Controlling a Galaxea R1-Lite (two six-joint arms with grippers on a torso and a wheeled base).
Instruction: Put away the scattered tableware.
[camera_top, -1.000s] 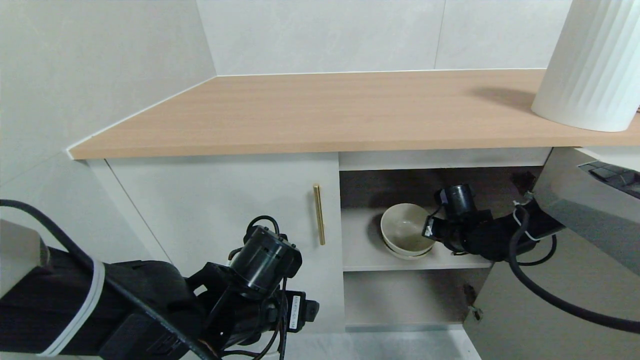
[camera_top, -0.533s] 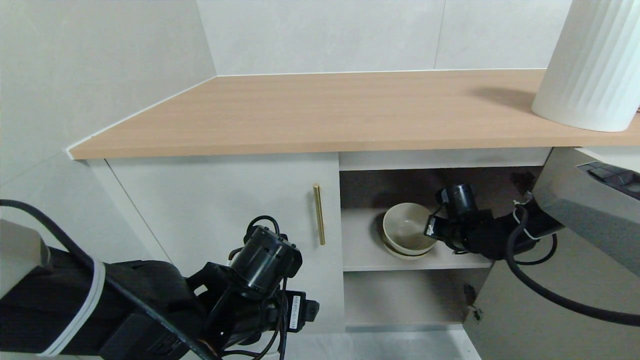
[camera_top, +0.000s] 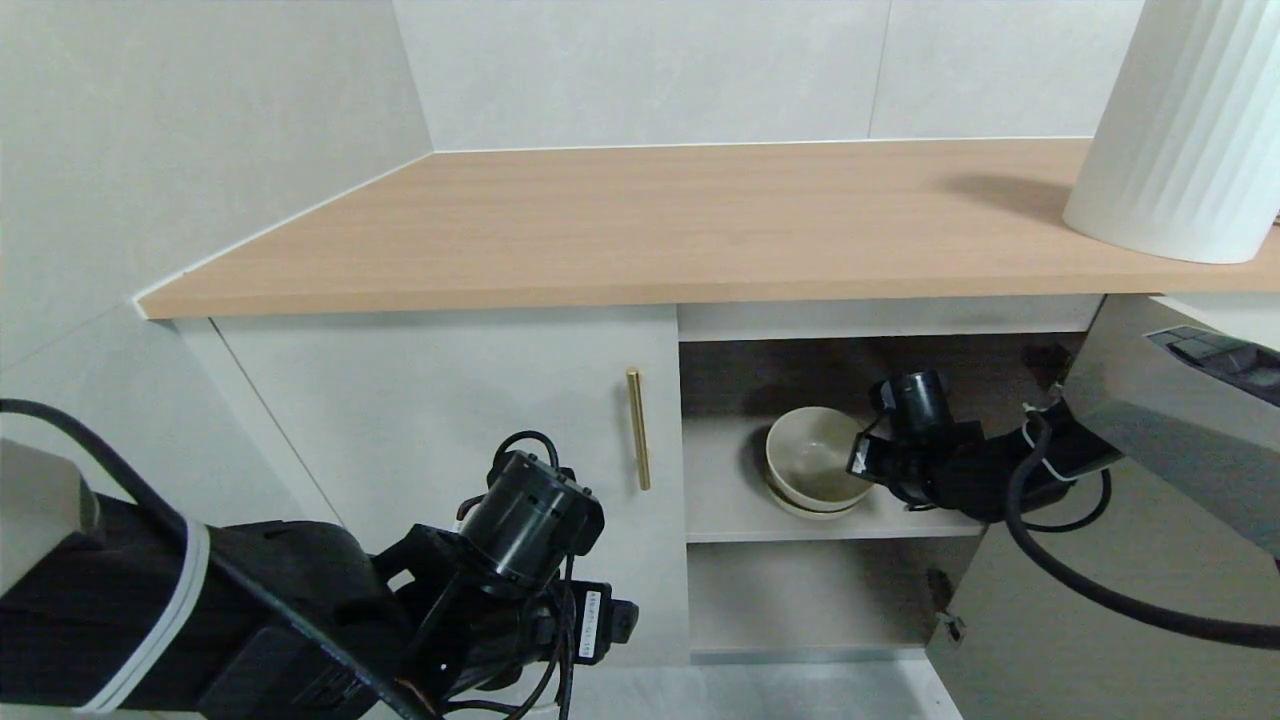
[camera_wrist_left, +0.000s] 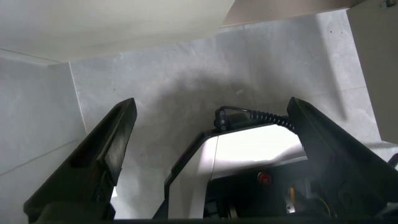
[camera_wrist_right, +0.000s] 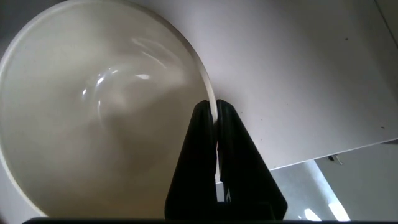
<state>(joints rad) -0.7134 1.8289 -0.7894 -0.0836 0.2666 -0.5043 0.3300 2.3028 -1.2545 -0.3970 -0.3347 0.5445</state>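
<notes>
- A wooden table (camera_top: 640, 230) is set into the corner of pale tiled walls and spans the width of the head view.
- A pale cabinet (camera_top: 450, 470) is built under the table. Its left door is shut, and its right half is laid open, with the right door (camera_top: 1080, 650) swung out toward the robot.
- A white ribbed container (camera_top: 1180, 130) is stood on the table at the far right, near the front edge.
- A pale shelf (camera_top: 725, 495) is fitted across the open half of the cabinet, with a lower compartment seen beneath it.
- The right gripper (camera_wrist_right: 216, 115) is held inside the open compartment, just above the shelf. Its fingers (camera_wrist_right: 200, 134) are closed on the right rim of the bowl, one inside the wall and one outside.
- The left gripper (camera_wrist_left: 211, 109) is kept low, in front of the shut door and well apart from the bowl. Its fingers (camera_wrist_left: 115, 140) are spread wide, and nothing is held between them.
- A cream bowl (camera_top: 812, 465) is placed on the shelf, toward the middle of the open compartment, with its mouth tipped slightly toward the robot. It is seated on a second pale dish (camera_top: 800, 508), of which a thin rim is seen under it.
- A slim gold handle (camera_top: 638, 428) is mounted upright on the shut door, just beside the open compartment.
</notes>
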